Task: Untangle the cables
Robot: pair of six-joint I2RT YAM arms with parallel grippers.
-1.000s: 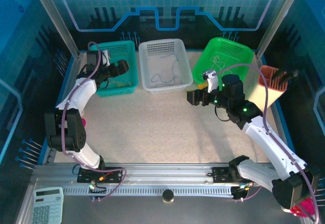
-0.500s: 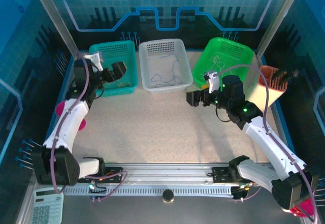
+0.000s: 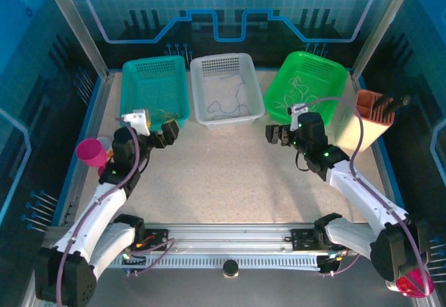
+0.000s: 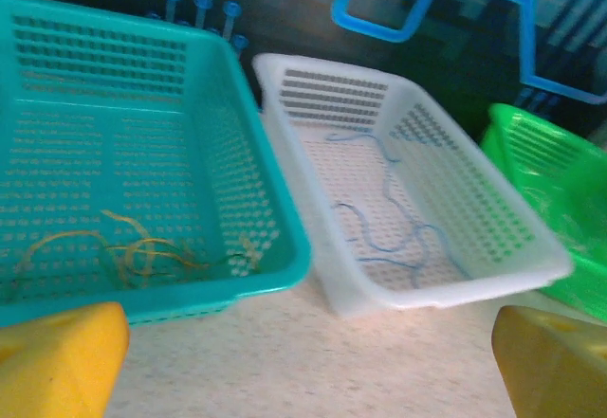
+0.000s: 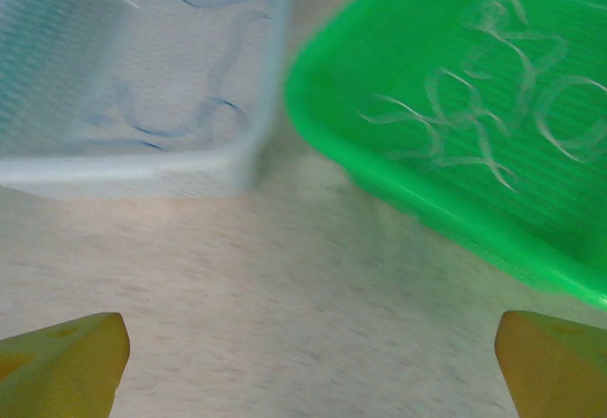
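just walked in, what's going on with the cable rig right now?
Nothing is being held. The left hand and right hand both hover open over the table, just in front of the baskets. The cables lie apart: the tan cable in the teal basket, the dark cable in the white basket, the whitish cable in the green basket.

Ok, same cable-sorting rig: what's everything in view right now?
teal basket: one, teal, far left
yellowish cable: one, yellowish-tan, inside teal basket
white basket: one, white, far middle
dark cable: one, dark, inside white basket
green basket: one, green, far right
whitish cable: one, whitish, inside green basket
pink cup: one, pink, left edge
holder: one, orange-brown, right edge
left gripper: one, open, before teal basket
right gripper: one, open, before green basket
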